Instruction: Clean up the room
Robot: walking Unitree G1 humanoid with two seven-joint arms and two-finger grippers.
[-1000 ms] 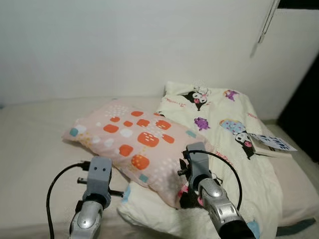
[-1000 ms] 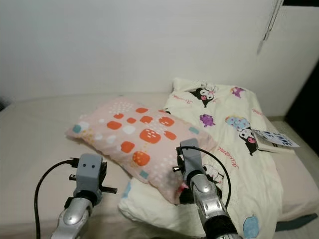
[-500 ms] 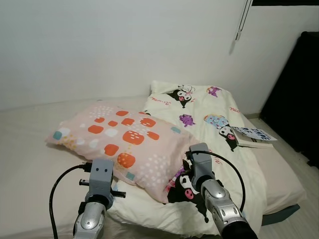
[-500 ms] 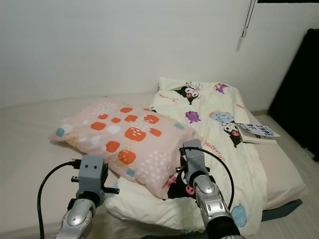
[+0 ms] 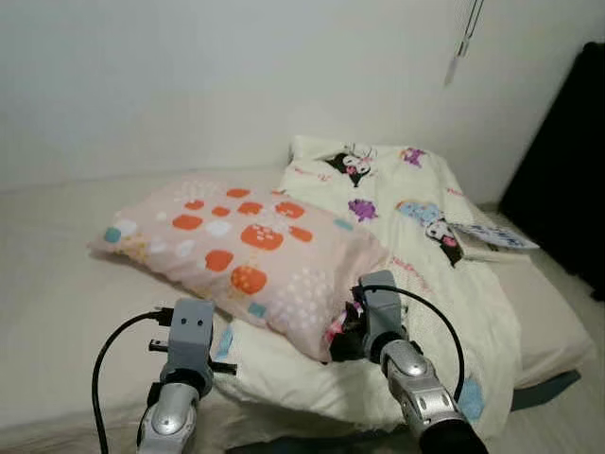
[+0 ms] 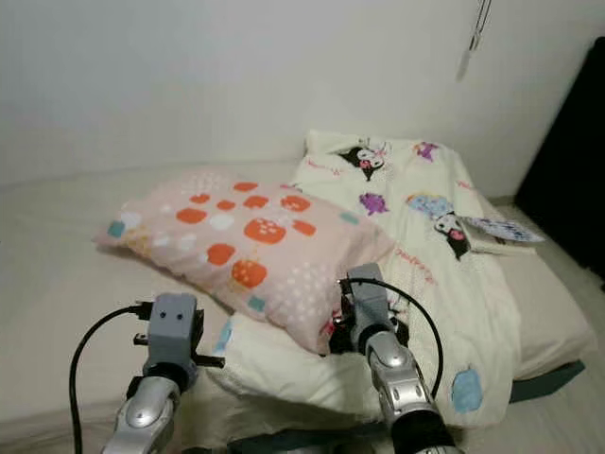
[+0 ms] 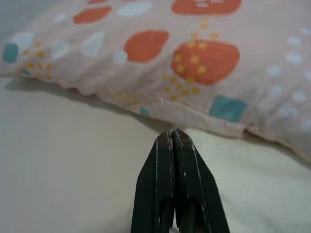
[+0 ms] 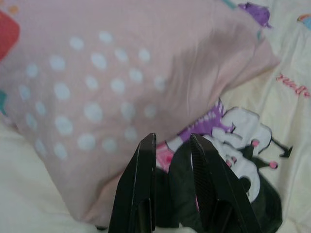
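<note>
The right claw [image 8: 170, 145] sits at the near corner of the pink pillow [image 5: 255, 251], its two black fingers narrowly parted above the cream cartoon-print duvet [image 5: 416, 246], with nothing between them. The pillow lies just ahead of this claw, resting partly on the duvet and partly on the bed [image 5: 57, 303], its orange and teal patches facing up. The left claw [image 7: 174, 138] has its fingers pressed together, holding nothing, its tips just short of the pillow's lower seam and hovering over pale bedding. Well beyond the right claw, on the duvet's far edge, lies a thin booklet [image 5: 492, 238].
</note>
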